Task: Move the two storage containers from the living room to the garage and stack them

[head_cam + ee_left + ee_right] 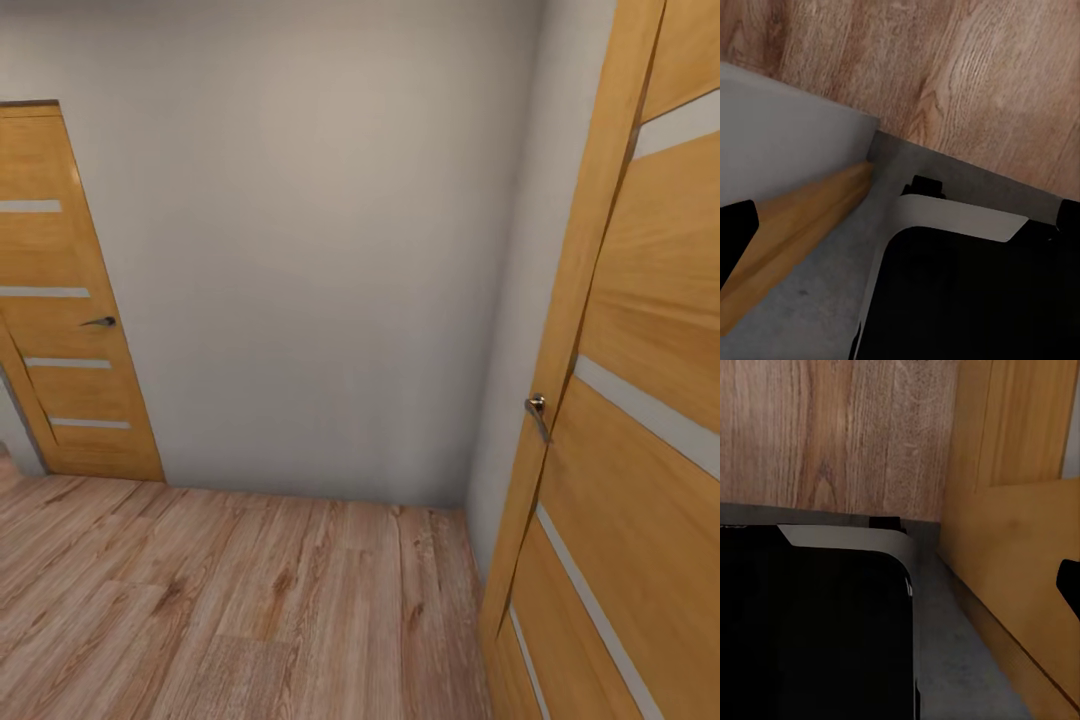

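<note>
The robot faces a corner of a room with a pale wood-plank floor (200, 620) and a plain grey-white wall (300, 250) ahead. At the far left of that wall stands a closed wooden door (65, 300) with pale horizontal stripes and a small dark lever handle (100, 322). Close on the right, a second door of the same wood and stripes (630, 450) stands swung open, its edge turned toward the room, with a metal handle (538, 412) on its face near that edge. In the left wrist view the robot's black base with a pale curved trim (960, 217) sits over a strip of grey, mottled concrete floor (817, 300) that meets the plank flooring (967, 75) along a straight line; a grey wall end (780, 142) and a wooden door frame edge (802, 217) lie just beside it. The right wrist view shows the same black base (810, 630) on grey concrete (952, 660), the planks (832, 435) beyond, and the wooden door (1020, 547) right alongside. A dark sliver shows at the edge of each wrist view; whether either hand is spread or pressed together I cannot tell. I can see no orange-red container from here.
</note>
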Robot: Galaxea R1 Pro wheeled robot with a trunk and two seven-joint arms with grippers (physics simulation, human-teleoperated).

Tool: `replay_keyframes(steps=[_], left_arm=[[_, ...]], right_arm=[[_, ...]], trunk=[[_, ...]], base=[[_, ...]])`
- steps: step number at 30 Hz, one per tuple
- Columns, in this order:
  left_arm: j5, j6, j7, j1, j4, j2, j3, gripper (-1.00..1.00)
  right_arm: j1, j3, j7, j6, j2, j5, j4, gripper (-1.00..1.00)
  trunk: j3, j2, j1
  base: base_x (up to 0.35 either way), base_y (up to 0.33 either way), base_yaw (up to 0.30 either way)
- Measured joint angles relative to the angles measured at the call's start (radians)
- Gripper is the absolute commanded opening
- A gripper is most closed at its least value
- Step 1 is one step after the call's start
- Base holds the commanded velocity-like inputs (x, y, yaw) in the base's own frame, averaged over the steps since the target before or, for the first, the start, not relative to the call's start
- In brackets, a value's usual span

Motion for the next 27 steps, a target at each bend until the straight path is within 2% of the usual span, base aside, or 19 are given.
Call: replay_keyframes(steps=[6, 27], left_arm=[[0.0, 0.001, -0.001, 0.0, 0.0, 0.0, 0.0, 1.0], [-0.002, 0.003, -0.001, 0.0, 0.0, 0.001, 0.0, 1.0]], right_arm=[[0.0, 0.0, 0.0, 0.0, 0.0, 0.0, 0.0, 1.0], [0.0, 0.0, -0.003, 0.0, 0.001, -0.001, 0.0, 1.0]], trunk=[[0.0, 0.0, 0.0], [0.0, 0.0, -0.001]], base=[[0.208, 0.0, 0.0], [0.319, 0.0, 0.004]])
